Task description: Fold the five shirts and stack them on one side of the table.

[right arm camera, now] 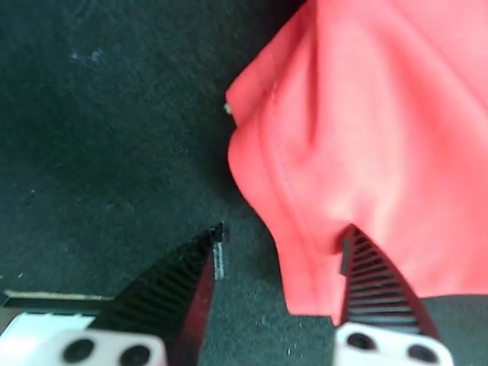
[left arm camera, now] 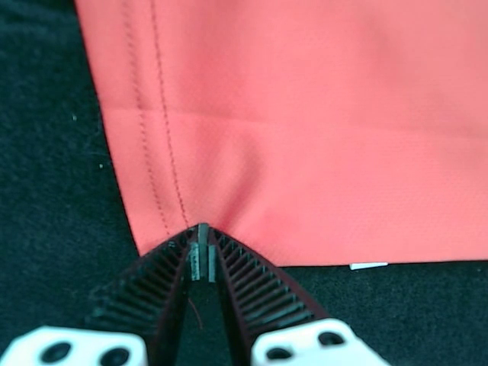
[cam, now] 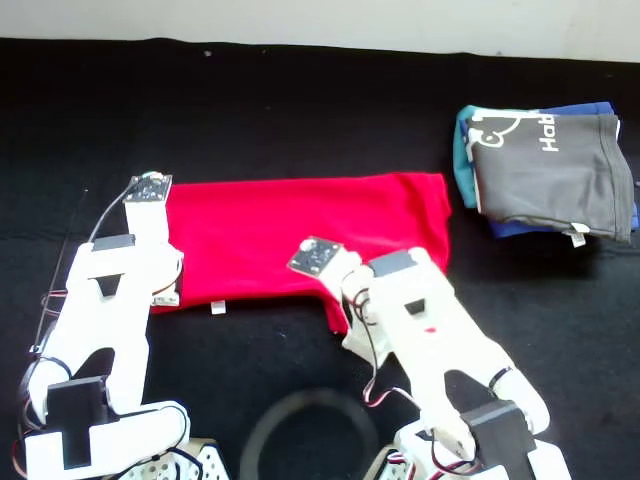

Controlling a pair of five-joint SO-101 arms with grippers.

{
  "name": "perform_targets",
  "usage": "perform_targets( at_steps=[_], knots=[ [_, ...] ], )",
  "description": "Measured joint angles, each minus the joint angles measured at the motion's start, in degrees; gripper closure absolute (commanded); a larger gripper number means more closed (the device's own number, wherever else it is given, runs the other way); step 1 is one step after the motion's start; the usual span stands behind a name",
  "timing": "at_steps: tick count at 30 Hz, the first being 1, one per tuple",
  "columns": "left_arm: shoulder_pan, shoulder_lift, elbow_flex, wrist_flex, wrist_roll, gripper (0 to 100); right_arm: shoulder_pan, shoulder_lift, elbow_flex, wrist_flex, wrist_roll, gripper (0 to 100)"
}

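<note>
From where I stand, the grey shirt (cam: 553, 178) covers most of the stack (cam: 585, 107). Only teal and blue edges peek out, so I can't count the shirts. The left arm (cam: 110, 290) and right arm (cam: 430, 320) hide parts of the red shirt (cam: 300, 230)'s near edge. A dark ring (cam: 300, 398) is cut off at the table's near side.

- The table (cam: 300, 110) is covered all over in black, felt-like cloth.
- A pale wall (cam: 400, 20) runs as a narrow strip along its far edge.
- Light falls evenly across the cloth.
</note>
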Motion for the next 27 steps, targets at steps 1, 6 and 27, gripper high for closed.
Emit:
perform_targets(
  at_steps=[1,6,27],
  knots=[
    [0.0,0.0,0.0,0.0,0.0,99,0.0,0.0,1.0,-1.5,0.0,72.4],
    [0.0,0.0,0.0,0.0,0.0,99,1.4,0.1,4.4,-6.9,0.0,72.4],
    [0.0,0.0,0.0,0.0,0.0,99,5.7,14.2,-6.9,-7.7,0.0,99.2]
  ],
)
